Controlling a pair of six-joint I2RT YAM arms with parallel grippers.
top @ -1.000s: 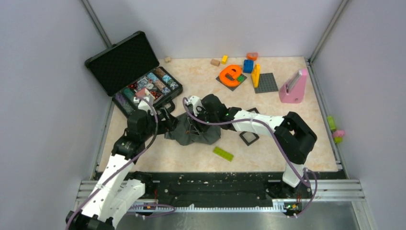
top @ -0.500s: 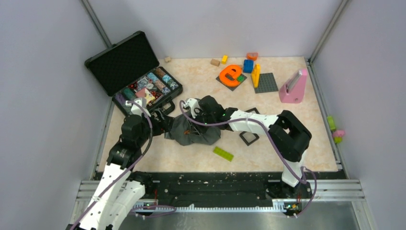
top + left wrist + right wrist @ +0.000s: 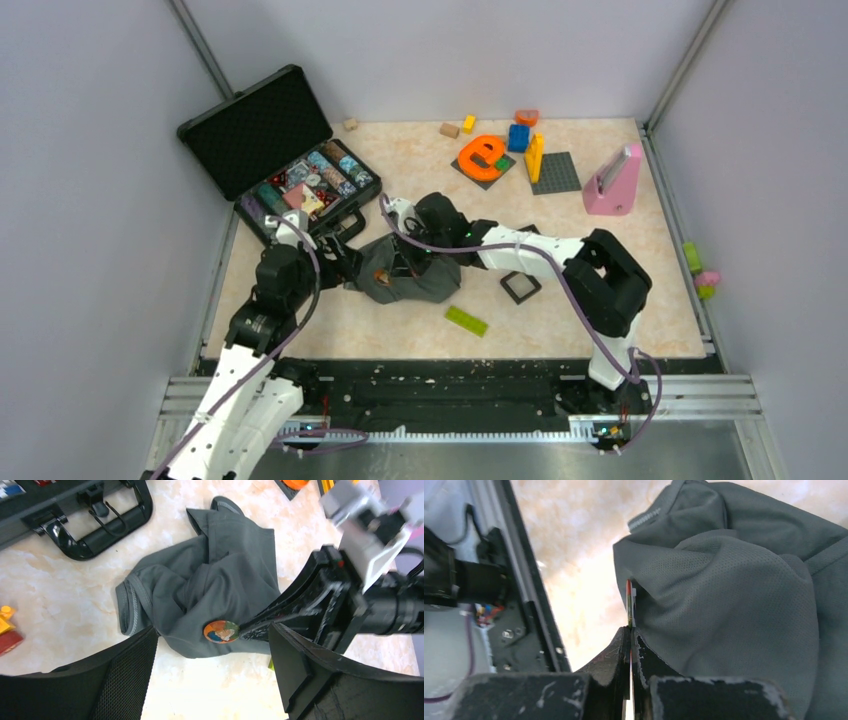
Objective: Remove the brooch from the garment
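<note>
Where the beige marbled table (image 3: 520, 335) meets pale grey walls (image 3: 90, 200) and slanting metal corner posts (image 3: 205, 50), an open black hard-shell case (image 3: 262, 135) sits at the back left. Just in front of it, the crumpled dark grey thin-fabric T-shirt (image 3: 425, 283) lies on the table. The small round orange-brown brooch (image 3: 221, 631) is held up above the T-shirt. The right end effector (image 3: 630, 630) is clenched on the brooch's rim, which its own wrist camera sees edge-on. The left end effector (image 3: 212, 632) hangs above the T-shirt, jaws spread wide, grasping nothing. A flat lime-green brick (image 3: 466, 320) lies near the cloth.
</note>
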